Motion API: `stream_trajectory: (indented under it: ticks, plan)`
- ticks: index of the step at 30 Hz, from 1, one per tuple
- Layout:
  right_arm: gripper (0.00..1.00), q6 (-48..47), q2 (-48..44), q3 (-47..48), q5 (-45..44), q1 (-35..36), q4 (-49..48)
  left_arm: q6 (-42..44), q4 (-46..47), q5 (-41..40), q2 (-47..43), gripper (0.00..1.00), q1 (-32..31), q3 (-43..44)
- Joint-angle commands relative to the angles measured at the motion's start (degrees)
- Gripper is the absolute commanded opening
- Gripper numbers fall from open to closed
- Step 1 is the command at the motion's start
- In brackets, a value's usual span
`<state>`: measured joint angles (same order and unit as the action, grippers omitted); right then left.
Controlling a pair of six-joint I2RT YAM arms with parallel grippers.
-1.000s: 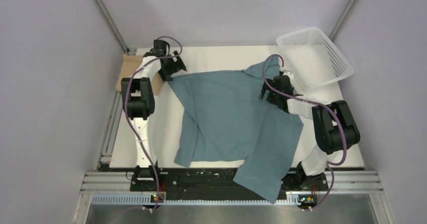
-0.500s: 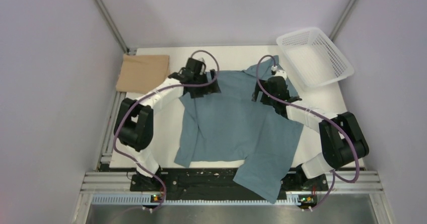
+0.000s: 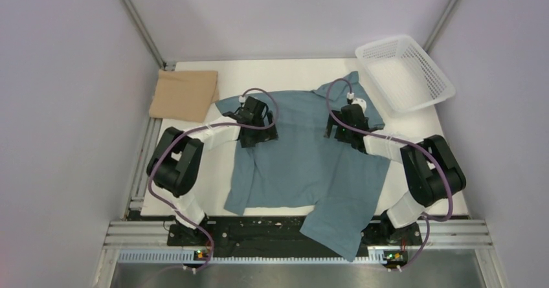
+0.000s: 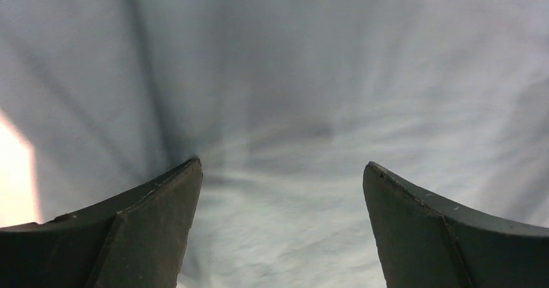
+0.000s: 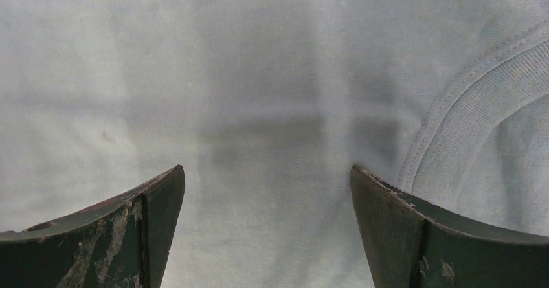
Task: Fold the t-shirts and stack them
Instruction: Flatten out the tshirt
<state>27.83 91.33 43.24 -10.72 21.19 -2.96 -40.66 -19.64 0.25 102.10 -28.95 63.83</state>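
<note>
The teal-blue t-shirt (image 3: 304,165) lies spread and rumpled across the middle of the table, one corner hanging over the near edge. The tan-beige t-shirt (image 3: 184,94) lies folded at the far left corner. My left gripper (image 3: 260,134) is open, its fingertips pressed on the blue cloth (image 4: 285,94) at the shirt's upper left. My right gripper (image 3: 340,127) is open, its tips down on the blue cloth (image 5: 246,87) at the upper right, beside a ribbed collar seam (image 5: 472,126). Neither gripper holds cloth.
A white mesh basket (image 3: 404,73) sits tilted at the far right corner. The white table top (image 3: 213,165) shows left of the blue shirt. Purple walls and metal frame rails close in the sides.
My left gripper has swung from the far left corner beside the tan shirt to the blue shirt's upper left part. My right gripper has shifted slightly left and back. The shirt's upper left edge is flatter.
</note>
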Motion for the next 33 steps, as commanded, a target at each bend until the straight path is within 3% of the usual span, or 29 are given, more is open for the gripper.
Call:
stream_trajectory:
  ticks: [1, 7, 11, 13, 15, 18, 23, 28, 30, 33]
  plan:
    - [0.97, 1.73, 2.13, 1.23, -2.71, -1.79, 4.33, -0.49, -4.68, -12.82, -6.77, 0.99, 1.89, -5.21]
    - [0.96, 2.60, 2.29, 1.22, -3.03, -3.70, 5.43, -1.61, -9.43, -15.81, -10.11, 0.99, 18.00, -8.42]
    - [0.96, 2.42, 1.81, 1.15, -1.41, -3.70, 5.21, -4.51, -14.84, -26.85, -13.46, 0.99, 25.68, -2.95]
    - [0.96, 2.34, 1.29, 0.87, -1.30, -3.75, 5.10, -4.92, -18.64, -27.25, -13.62, 0.99, 26.60, 1.98]
    - [0.96, 2.17, 0.76, 0.43, -1.04, -3.72, 4.34, -2.39, -15.67, -19.14, -15.13, 0.99, 25.76, 3.10]
    - [0.96, 1.84, 0.51, 0.35, 0.05, -3.70, 3.96, 2.12, -5.48, -4.73, -18.71, 0.99, 20.28, -1.87]
    - [0.96, 1.54, 0.46, 0.20, 0.23, -3.71, 4.05, 3.68, -3.61, 3.40, -17.61, 0.99, 4.97, -4.67]
    - [0.96, 1.52, 0.18, 0.01, -0.26, -3.74, 3.98, -1.51, 2.31, 10.42, -15.19, 0.99, 0.50, -13.75]
    - [0.96, 1.51, 0.49, 0.38, -0.34, -3.72, 4.66, -3.03, 3.44, 8.87, -14.02, 0.99, 0.56, -16.09]
    - [0.96, 1.58, 0.39, 0.51, -1.11, -3.70, 5.49, -3.30, -3.52, -2.25, -13.08, 0.99, 0.91, -15.25]
